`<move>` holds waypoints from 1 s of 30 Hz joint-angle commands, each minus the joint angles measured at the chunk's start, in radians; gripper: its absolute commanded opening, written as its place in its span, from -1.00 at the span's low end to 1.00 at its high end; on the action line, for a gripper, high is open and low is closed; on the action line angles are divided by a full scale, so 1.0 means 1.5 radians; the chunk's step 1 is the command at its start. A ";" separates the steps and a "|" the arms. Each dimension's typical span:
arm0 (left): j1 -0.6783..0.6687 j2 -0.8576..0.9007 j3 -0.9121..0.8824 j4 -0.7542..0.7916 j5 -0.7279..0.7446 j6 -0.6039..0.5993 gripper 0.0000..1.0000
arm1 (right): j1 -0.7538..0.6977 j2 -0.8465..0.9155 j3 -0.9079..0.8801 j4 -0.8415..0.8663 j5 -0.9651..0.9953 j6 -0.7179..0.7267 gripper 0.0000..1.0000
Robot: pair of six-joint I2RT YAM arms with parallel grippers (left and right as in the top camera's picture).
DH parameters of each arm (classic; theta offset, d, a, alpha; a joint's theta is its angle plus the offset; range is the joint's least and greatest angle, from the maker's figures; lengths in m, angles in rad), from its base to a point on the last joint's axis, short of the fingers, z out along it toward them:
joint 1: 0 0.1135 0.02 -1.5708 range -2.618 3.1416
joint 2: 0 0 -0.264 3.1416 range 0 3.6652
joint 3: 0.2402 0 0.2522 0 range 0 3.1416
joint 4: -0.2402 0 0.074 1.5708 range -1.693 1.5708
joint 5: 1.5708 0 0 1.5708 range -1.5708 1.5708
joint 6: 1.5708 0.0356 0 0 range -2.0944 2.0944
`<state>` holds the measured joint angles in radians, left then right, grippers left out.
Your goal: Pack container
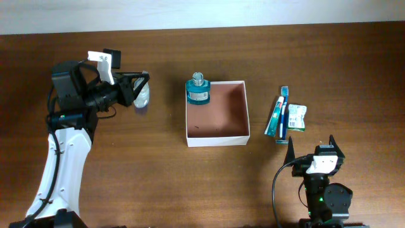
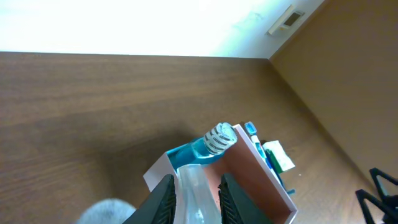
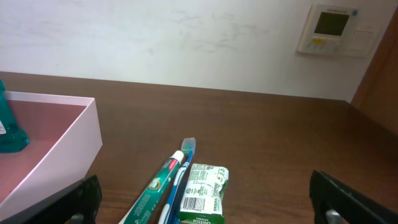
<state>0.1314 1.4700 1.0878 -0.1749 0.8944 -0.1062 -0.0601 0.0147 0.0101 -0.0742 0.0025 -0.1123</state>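
The container (image 1: 217, 114) is a square white box with a reddish-brown inside, in the middle of the table. A blue bottle (image 1: 198, 90) with a ribbed cap stands in its far left corner. Left of the box, my left gripper (image 1: 141, 92) is shut on a clear plastic bottle (image 1: 143, 96) held above the table. In the left wrist view the clear bottle (image 2: 198, 198) sits between both fingers (image 2: 164, 200), with the container (image 2: 247, 180) and blue bottle (image 2: 194, 153) beyond. My right gripper (image 1: 316, 147) stands open near the front edge, with nothing in it.
Right of the container lie a green toothpaste tube (image 1: 276, 115), a blue toothbrush (image 1: 284, 113) and a green soap packet (image 1: 296, 118). In the right wrist view the soap packet (image 3: 204, 190) and toothpaste tube (image 3: 157, 186) lie just ahead, with the container's wall (image 3: 69, 138) to the left.
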 commanded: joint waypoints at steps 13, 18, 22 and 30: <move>0.002 -0.006 0.006 -0.005 0.066 -0.009 -0.52 | -0.004 -0.005 -0.003 -0.004 -0.002 -0.003 0.97; 0.002 -0.006 0.006 -0.013 0.082 -0.009 -0.52 | -0.004 -0.005 -0.003 -0.004 -0.002 -0.003 0.97; 0.002 -0.007 0.006 -0.013 0.093 -0.009 -0.53 | -0.004 -0.005 -0.003 -0.004 -0.002 -0.003 0.97; 0.002 -0.010 0.006 -0.028 0.093 -0.029 -0.72 | -0.004 -0.005 -0.003 -0.004 -0.002 -0.003 0.97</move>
<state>0.1314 1.4700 1.0878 -0.2272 0.9886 -0.1276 -0.0605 0.0147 0.0101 -0.0742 0.0021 -0.1123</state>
